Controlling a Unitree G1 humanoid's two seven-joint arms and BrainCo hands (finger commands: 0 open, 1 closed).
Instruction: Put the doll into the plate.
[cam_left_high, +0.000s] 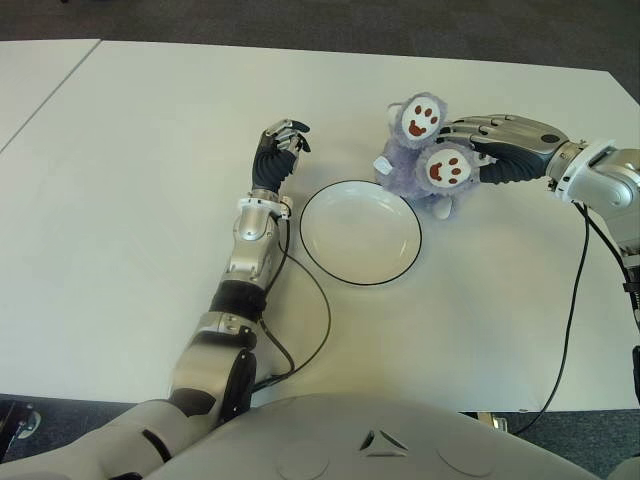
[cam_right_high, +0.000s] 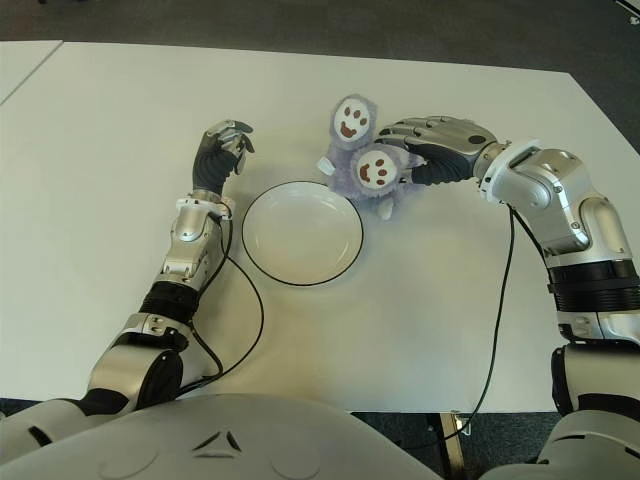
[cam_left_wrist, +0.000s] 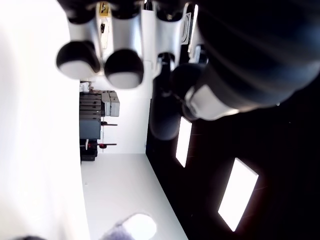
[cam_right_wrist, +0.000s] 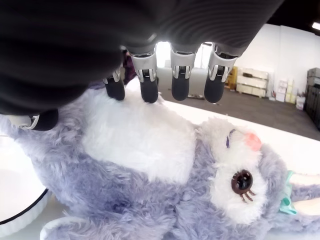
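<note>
The doll (cam_left_high: 425, 152) is a purple plush with a white belly (cam_right_wrist: 145, 135) and brown paw marks on its raised feet. It shows just past the far right rim of the plate (cam_left_high: 360, 235), which is white with a dark rim and holds nothing. My right hand (cam_left_high: 472, 150) reaches in from the right and is open at the doll. Its fingers (cam_right_wrist: 180, 85) lie over the belly, with the thumb on the other side. Left of the plate, my left hand (cam_left_high: 284, 140) stands upright with its fingers (cam_left_wrist: 122, 70) curled, holding nothing.
The white table (cam_left_high: 150, 200) spreads wide around the plate. A second white table (cam_left_high: 35, 80) adjoins at the far left. A black cable (cam_left_high: 322, 320) loops beside my left forearm, and another cable (cam_left_high: 572, 310) hangs from my right arm. Dark floor lies beyond the far edge.
</note>
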